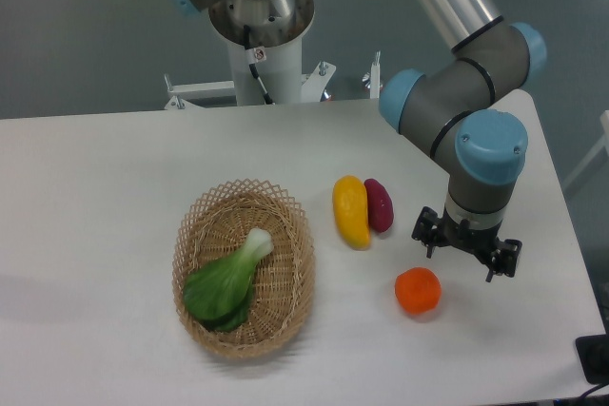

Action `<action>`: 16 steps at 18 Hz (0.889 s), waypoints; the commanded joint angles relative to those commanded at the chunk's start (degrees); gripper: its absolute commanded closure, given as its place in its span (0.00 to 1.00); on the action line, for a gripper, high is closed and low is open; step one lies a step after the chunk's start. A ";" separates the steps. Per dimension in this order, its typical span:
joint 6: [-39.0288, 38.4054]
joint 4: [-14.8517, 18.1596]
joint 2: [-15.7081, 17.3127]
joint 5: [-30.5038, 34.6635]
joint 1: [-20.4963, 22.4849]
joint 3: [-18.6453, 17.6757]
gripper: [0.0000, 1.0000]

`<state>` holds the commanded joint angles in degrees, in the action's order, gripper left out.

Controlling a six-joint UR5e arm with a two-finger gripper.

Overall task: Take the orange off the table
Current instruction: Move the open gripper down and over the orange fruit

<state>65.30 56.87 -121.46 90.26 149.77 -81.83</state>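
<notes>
Orange (418, 290) on table (95, 187), end effector (466, 249) nearby

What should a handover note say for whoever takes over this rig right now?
Gripper: empty, above the table, up and to the right of the orange; the jaws are open.
Orange: lying on the table, near the front right, clear of the yellow fruit and the purple fruit.
Basket holds a leafy green.
Done: nothing gripped yet.
Left: line up over the orange, descend, close, lift.
</notes>
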 joint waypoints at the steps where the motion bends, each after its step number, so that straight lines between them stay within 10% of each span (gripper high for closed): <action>1: 0.00 0.00 0.00 -0.09 0.00 0.00 0.00; 16: -5.27 -1.58 -2.37 -0.35 -2.90 -2.37 0.00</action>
<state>60.03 55.28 -123.83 89.91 146.87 -84.20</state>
